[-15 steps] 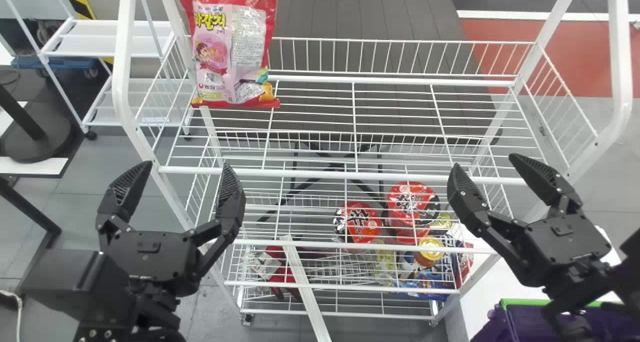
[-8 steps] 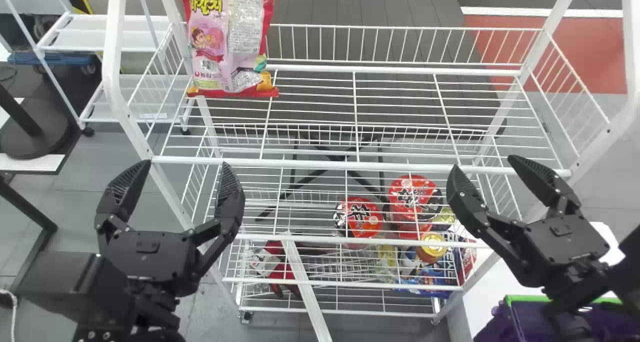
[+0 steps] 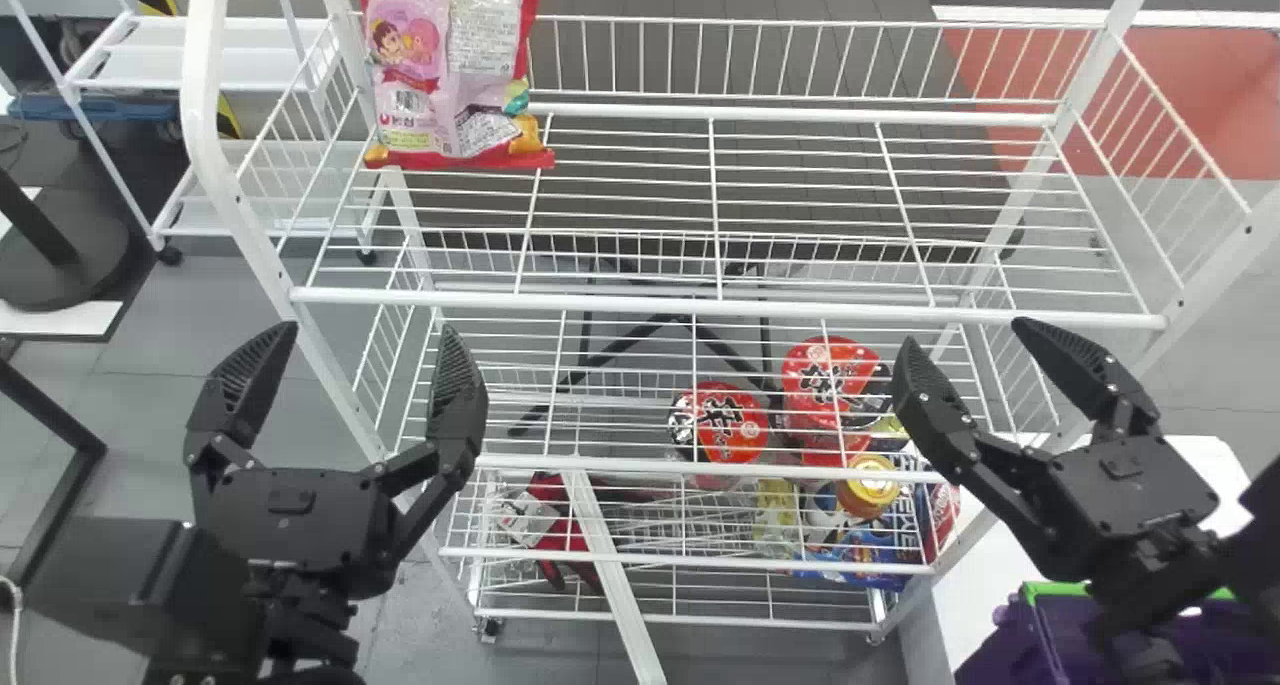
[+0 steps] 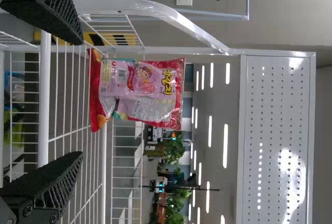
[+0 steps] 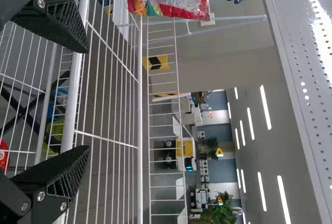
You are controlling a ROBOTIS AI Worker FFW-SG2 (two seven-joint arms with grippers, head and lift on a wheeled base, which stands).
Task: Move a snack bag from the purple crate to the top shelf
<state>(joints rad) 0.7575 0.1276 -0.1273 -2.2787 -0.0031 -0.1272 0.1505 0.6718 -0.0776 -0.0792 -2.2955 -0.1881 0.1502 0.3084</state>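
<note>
On top shelf (image 3: 730,307), snack bag (image 3: 450,75), beyond left tool (image 3: 360,327)

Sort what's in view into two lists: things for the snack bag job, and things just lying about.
For the job:
- snack bag, upright at the top shelf's left end
- top shelf
- purple crate, lower right
- left gripper and right gripper, both empty

Lying about, lower down the rack:
- red-topped cups
- gold-lidded jar
- blue packet
</note>
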